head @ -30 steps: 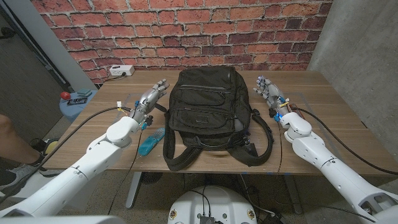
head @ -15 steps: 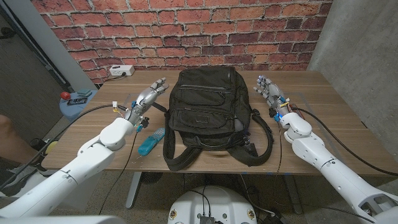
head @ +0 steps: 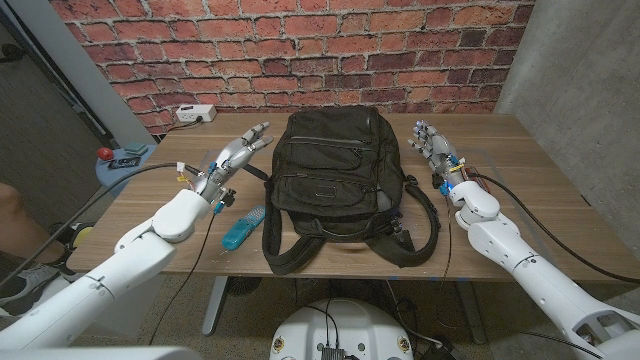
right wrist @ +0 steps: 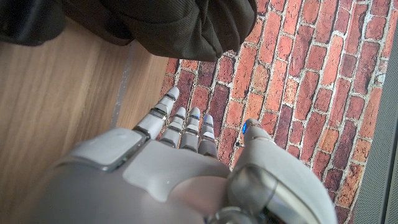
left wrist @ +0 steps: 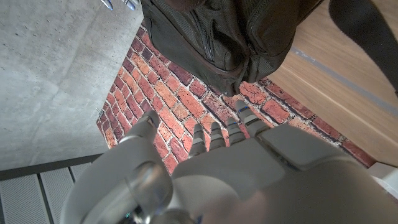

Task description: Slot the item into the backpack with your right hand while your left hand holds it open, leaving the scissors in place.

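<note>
Head view: a black backpack [head: 338, 180] lies on the wooden worktop [head: 520, 175], its top toward the front edge and its straps trailing at the front edge. It looks zipped, though the dark fabric makes that hard to confirm. The left hand [head: 232, 157] hovers just beside the backpack's left side, fingers spread and gripping nothing. The right hand [head: 434, 148] stands near the backpack's right side, fingers loosely apart and also empty. A teal item [head: 243, 227] lies near the front edge, left of the backpack; what it is I cannot tell, nor whether scissors are among the small things there. A white power strip [head: 195, 113] sits at the back left corner.

Left wrist view: the fingers [left wrist: 214, 135] reach out straight and apart, toward the backpack's dark fabric [left wrist: 230, 37].

Right wrist view: the fingers [right wrist: 180, 121] are extended, holding nothing, with the backpack's edge [right wrist: 174, 28] close by on the left.

The backpack is likely soft and floppy, so its mouth will sag unless pinched at the zipper lip. The teal item seems light and rigid, best taken across its narrow middle.
</note>
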`<state>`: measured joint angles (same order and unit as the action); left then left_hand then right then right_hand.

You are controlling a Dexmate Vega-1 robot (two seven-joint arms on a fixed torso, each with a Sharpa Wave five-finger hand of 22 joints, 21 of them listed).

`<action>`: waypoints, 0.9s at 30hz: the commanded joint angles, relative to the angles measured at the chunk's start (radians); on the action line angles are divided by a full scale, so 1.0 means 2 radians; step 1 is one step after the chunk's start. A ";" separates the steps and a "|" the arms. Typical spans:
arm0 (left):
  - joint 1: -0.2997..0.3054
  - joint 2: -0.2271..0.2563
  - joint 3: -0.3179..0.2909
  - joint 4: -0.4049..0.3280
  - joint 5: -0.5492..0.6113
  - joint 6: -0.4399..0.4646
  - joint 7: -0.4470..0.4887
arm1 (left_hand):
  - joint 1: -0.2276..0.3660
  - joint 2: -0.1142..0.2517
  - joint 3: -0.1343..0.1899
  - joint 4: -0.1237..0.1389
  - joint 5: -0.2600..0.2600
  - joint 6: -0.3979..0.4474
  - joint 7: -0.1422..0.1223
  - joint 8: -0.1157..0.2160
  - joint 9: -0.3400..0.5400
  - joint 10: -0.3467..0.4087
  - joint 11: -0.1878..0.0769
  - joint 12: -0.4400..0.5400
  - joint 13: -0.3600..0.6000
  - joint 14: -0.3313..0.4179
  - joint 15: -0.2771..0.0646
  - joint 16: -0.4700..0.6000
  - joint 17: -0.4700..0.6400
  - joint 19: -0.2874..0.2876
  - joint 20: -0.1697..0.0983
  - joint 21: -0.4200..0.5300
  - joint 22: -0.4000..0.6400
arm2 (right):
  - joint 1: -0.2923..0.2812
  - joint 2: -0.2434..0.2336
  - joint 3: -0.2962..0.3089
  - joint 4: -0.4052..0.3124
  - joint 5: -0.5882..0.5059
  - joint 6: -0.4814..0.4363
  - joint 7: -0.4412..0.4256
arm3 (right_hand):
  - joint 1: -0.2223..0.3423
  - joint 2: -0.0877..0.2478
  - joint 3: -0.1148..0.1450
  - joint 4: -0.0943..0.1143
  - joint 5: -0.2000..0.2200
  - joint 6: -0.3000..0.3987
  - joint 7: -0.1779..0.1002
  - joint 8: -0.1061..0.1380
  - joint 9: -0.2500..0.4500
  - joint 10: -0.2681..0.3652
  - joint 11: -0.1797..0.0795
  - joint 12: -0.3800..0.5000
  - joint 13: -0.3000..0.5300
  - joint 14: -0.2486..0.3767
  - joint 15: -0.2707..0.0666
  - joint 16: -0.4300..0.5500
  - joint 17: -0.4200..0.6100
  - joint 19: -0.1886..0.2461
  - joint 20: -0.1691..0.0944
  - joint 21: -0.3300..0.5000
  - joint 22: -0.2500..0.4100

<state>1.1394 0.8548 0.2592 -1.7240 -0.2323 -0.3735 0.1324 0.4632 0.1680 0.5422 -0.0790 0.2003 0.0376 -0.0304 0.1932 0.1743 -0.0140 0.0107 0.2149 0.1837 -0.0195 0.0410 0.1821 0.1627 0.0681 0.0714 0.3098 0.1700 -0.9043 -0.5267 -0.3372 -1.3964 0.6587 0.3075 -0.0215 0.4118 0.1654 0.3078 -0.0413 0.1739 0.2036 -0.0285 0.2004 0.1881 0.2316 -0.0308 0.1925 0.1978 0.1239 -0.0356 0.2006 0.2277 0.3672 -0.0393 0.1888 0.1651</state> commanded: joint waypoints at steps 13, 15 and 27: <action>0.009 0.033 -0.012 -0.023 0.082 -0.046 -0.025 | 0.026 -0.007 0.014 -0.030 0.022 0.005 0.002 -0.003 0.001 0.005 -0.011 0.000 0.001 -0.005 -0.007 -0.003 0.002 0.004 0.000 -0.013 0.001 | -0.012 0.003 0.007 -0.004 0.001 0.012 -0.011 | 0.002 0.001 0.004 -0.002 0.002 0.004 -0.001 0.000 0.003 0.000 0.002 0.003 0.001 0.004 -0.022 0.005 0.000 0.005 -0.027 0.003 0.003; 0.009 0.035 -0.014 -0.024 0.087 -0.048 -0.026 | 0.031 -0.010 0.016 -0.036 0.026 0.014 0.009 0.000 0.001 0.009 -0.016 0.001 0.002 -0.006 -0.007 -0.003 0.002 0.004 0.000 -0.016 0.001 | -0.013 0.003 0.007 -0.005 0.000 0.013 -0.012 | 0.003 0.001 0.004 -0.002 0.002 0.004 -0.001 0.000 0.003 0.001 0.002 0.003 0.001 0.004 -0.021 0.005 0.000 0.005 -0.027 0.003 0.003; 0.041 0.053 -0.040 -0.054 0.151 -0.048 -0.008 | 0.048 -0.017 0.021 -0.046 0.040 0.050 0.022 0.007 0.004 0.045 -0.021 0.013 0.008 0.013 -0.005 0.002 0.003 0.023 0.000 -0.022 0.002 | -0.025 0.002 0.013 -0.012 0.002 0.023 -0.014 | 0.002 0.002 0.004 -0.002 0.002 0.004 0.000 0.000 0.003 0.001 0.002 0.003 0.001 0.004 -0.022 0.006 0.000 0.005 -0.027 0.003 0.003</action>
<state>1.1763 0.9293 0.2172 -1.7862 -0.0703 -0.4567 0.0982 0.5505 0.1343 0.5847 -0.1657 0.2739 0.1287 0.0106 0.2012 0.1796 0.0647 -0.0287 0.2303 0.1963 0.0041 0.0288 0.1820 0.1655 0.1039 0.0715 0.2690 0.1700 -0.9272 -0.5205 -0.3246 -1.4040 0.6589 0.3372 -0.0462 0.4117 0.1654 0.3106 -0.0440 0.1739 0.2036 -0.0285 0.2004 0.1935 0.2316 -0.0309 0.1925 0.1978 0.1239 -0.0356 0.2076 0.2278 0.3709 -0.0430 0.1888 0.1703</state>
